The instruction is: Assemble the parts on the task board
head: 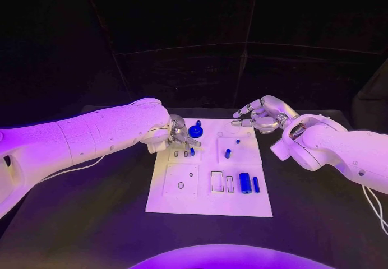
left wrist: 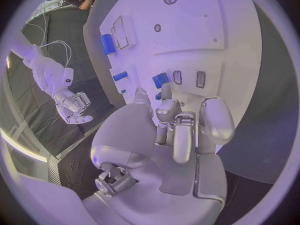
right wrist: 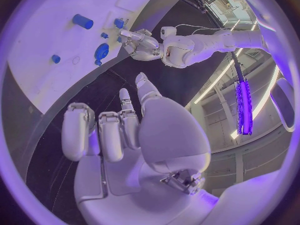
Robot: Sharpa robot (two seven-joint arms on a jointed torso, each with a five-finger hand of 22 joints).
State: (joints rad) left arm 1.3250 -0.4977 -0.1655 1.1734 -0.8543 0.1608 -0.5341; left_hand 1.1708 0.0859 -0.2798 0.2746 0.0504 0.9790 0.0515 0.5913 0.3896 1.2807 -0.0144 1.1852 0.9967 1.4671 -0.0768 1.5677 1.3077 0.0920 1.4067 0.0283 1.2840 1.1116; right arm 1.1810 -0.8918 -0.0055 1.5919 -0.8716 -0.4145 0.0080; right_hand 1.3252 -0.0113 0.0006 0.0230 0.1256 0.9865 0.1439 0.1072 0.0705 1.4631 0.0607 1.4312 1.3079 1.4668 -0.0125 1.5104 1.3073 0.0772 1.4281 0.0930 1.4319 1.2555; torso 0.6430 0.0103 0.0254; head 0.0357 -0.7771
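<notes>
Task board (head: 208, 197) lies white at the middle of my black table (head: 323, 224), blue parts (head: 245, 182) on it. My left hand (head: 176, 138) hovers over its far-left area, fingers curled, empty. My right hand (head: 263, 116) hangs beyond the far-right corner, fingers loosely curled, holding nothing.

I see a black table (head: 73, 224) under violet light, dark curtain-like walls across the upper frame, and a glowing purple light strip (right wrist: 242, 107) at the right
</notes>
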